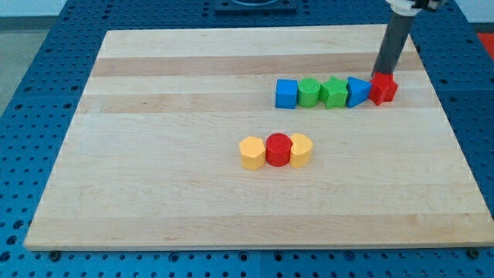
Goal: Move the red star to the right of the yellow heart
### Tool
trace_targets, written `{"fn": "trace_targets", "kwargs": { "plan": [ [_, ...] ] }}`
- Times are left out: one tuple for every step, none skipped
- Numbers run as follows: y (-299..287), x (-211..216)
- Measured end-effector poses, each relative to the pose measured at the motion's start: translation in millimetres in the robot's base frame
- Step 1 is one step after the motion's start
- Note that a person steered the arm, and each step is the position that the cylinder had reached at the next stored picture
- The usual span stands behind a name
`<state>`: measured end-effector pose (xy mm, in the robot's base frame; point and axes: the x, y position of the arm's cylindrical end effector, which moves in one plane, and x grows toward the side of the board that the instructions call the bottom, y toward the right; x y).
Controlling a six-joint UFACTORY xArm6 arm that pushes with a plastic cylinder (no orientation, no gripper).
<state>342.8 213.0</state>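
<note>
Tip: my tip [380,74] is set against the red star's upper edge.
Red star [384,89]: placed rightmost in the upper row, beside the blue triangle [357,91].
Yellow heart [300,150]: touched by the red cylinder [278,149].
End effector: a plain rod, no jaws.

Red star [384,89] sat at the view's right end of the upper row, touching the blue triangle [357,91] on its left, near the board's upper right. It lay flat. Yellow heart [300,150] lay flat near board centre, at the right end of the lower trio, touching the red cylinder [278,150]. Star was well apart from the heart, up and to the view's right.
</note>
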Motion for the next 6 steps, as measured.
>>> {"fn": "trace_targets", "kwargs": {
  "plan": [
    [0,12],
    [2,25],
    [6,38],
    [10,49],
    [11,60],
    [11,74]
  ]
}}
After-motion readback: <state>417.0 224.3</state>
